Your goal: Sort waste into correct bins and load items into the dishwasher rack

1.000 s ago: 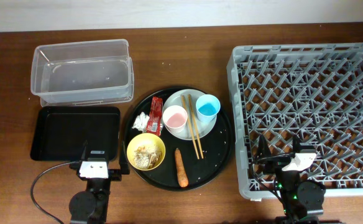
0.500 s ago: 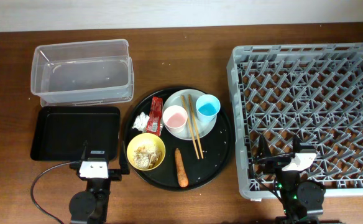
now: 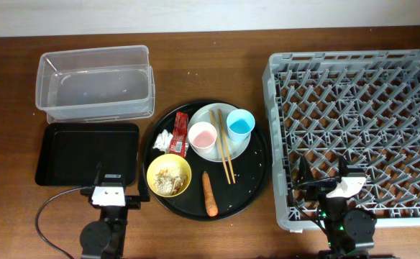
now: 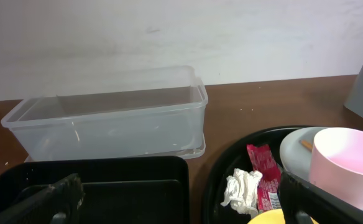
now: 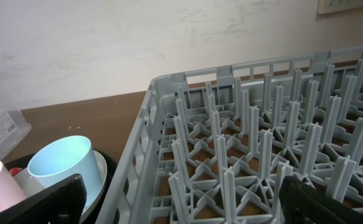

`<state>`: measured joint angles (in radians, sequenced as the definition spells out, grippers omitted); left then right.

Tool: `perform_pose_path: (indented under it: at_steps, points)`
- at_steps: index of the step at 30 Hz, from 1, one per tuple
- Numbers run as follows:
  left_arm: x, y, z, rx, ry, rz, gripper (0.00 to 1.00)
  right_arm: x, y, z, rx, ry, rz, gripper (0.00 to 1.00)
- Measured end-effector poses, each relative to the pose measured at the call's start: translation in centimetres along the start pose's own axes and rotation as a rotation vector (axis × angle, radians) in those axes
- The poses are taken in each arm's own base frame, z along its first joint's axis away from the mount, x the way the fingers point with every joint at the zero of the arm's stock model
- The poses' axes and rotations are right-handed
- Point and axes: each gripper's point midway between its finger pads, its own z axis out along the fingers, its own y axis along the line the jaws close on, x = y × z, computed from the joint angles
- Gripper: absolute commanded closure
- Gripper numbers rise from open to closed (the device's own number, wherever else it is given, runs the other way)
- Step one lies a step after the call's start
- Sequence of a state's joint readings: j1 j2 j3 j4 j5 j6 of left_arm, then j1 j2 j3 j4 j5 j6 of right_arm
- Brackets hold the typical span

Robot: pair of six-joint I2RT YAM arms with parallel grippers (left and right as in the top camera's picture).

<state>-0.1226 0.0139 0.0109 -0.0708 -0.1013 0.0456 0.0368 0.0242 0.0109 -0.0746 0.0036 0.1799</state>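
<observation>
My left claw (image 4: 181, 205) stands open, fingers spread wide and gripping nothing, near the front edge of the black tray (image 3: 88, 152), with the clear tub (image 3: 95, 80) just behind that tray. On the round tray (image 3: 249, 180) at centre lie the tissue (image 3: 163, 139), the red wrapper (image 3: 180, 134) and the yellow bowl (image 3: 152, 173) of food scraps (image 3: 168, 180). Next come the plate (image 3: 239, 147) carrying the pink cup (image 3: 202, 135), chopsticks (image 3: 224, 155) and blue cup (image 3: 240, 124), and the carrot (image 3: 208, 194) nearer me. My right claw (image 5: 181, 202) is likewise open and unloaded, positioned over the near left corner of the rack (image 3: 354, 129).
</observation>
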Motion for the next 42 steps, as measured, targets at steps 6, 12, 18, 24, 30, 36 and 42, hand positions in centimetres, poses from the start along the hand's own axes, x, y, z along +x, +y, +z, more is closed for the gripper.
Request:
perform_pose_path:
  at_steps: [6, 12, 18, 24, 30, 36, 42]
  points:
    - [-1.8, -1.5, -0.1, 0.091, -0.073, -0.003, 0.01, 0.0, 0.0, 0.0, 0.0, 0.0, 0.0, 0.02]
    - [-3.2, -5.4, -1.8, 0.335, -0.036, -0.011, 0.01, 0.0, 0.0, 0.0, 0.0, 0.0, 0.0, 0.02]
    - [-17.2, -6.3, -2.9, 0.436, 0.312, -0.062, 0.01, 0.0, 0.0, 0.0, 0.0, 0.004, 0.0, 0.02]
    - [-13.0, -12.3, 2.9, 0.729, 0.73, -0.227, 0.2, 0.0, 0.0, 0.0, 0.0, 0.001, 0.0, 0.02]
    - [-3.9, -19.2, 1.3, 0.546, 1.071, -0.012, 0.46, 0.0, 0.0, 0.0, 0.0, 0.001, 0.0, 0.02]
    - [0.2, -17.4, 0.8, 0.405, 1.147, -0.006, 0.66, 0.0, 0.0, 0.0, 0.0, 0.001, 0.0, 0.02]
    - [6.9, -17.0, 0.3, 0.306, 1.2, -0.117, 0.67, 0.0, 0.0, 0.0, 0.0, 0.001, 0.0, 0.02]
